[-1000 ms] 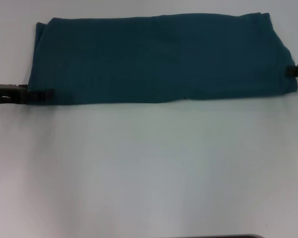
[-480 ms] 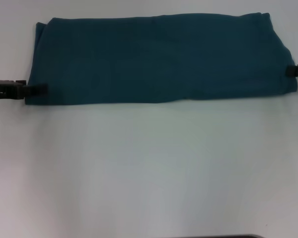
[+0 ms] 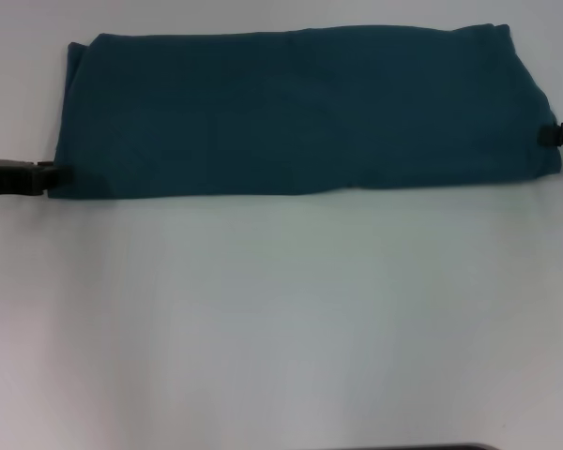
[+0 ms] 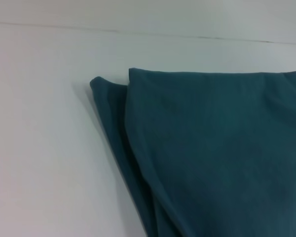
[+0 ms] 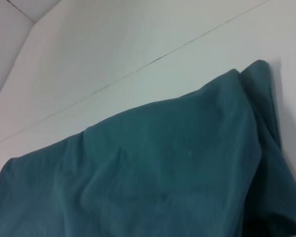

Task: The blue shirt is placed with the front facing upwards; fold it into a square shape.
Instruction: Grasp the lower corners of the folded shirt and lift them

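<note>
**One folded shirt, one gripper at each end**

We see one blue shirt point(image 3: 300, 111) on the white table point(image 3: 281, 319). It lies as a long flat band across the far part of the table, in more than one layer. No lettering shows on the upper side.

We count two grippers. The left gripper point(image 3: 54, 174) is at the left end of the band, near its front corner, with its tip touching the cloth edge. The right gripper point(image 3: 550, 135) is at the right end, also touching the cloth edge. For both of them we cannot tell if the fingers are clenched on the cloth or released, because only dark tips are visible.

In the left wrist view we see two layers of the shirt point(image 4: 217, 153), the lower edge sticking out beside the upper one. In the right wrist view the shirt point(image 5: 158, 173) is a little wrinkled, with one folded corner.
</note>
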`<state>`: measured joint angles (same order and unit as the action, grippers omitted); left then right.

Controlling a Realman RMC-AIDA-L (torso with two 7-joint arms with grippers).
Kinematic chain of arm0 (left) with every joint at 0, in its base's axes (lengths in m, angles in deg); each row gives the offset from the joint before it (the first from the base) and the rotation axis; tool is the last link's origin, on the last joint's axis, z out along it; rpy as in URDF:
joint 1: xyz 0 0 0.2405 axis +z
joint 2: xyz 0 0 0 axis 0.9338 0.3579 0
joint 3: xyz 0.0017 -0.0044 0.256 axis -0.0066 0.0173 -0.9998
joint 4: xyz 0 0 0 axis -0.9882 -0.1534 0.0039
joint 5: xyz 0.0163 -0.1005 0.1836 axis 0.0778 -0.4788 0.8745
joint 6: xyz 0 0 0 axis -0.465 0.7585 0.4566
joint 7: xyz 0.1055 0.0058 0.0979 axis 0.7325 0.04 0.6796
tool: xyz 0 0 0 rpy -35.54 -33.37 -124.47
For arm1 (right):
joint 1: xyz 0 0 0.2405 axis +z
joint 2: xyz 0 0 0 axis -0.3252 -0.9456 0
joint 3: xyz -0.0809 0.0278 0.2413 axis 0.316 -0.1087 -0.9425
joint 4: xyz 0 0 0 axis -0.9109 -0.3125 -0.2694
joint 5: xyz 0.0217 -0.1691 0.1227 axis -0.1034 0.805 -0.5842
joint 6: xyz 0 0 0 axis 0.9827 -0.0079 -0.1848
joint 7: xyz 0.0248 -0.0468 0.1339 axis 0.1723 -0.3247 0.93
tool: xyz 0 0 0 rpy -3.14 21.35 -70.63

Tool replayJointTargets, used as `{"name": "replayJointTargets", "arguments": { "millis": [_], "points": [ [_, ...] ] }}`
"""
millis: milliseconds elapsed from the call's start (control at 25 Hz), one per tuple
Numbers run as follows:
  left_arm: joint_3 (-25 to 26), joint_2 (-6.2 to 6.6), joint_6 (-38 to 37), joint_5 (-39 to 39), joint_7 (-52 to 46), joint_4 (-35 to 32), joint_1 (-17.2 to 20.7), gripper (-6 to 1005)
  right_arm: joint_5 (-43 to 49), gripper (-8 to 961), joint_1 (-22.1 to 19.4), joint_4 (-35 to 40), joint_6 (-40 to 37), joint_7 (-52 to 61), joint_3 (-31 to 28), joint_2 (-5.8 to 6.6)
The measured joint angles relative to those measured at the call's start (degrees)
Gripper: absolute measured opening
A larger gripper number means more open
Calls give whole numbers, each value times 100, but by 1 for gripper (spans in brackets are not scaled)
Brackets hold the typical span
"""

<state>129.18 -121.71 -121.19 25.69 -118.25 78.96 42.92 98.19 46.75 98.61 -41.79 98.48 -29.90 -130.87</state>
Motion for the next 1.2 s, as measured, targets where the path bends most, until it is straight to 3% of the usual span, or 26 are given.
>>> {"name": "replayJointTargets", "arguments": {
  "millis": [440, 920, 1200],
  "points": [
    [-17, 6, 8, 1, -1, 35, 1, -2, -32, 9, -24, 0, -11, -27, 0, -1],
    [17, 56, -210, 2, -1, 55, 45, -1, -32, 9, -162, 34, -135, -130, 0, 10],
    [56, 88, -586, -2, -1, 137, 57, -1, -34, 9, -305, 63, -381, -294, -141, 100]
  ]
}}
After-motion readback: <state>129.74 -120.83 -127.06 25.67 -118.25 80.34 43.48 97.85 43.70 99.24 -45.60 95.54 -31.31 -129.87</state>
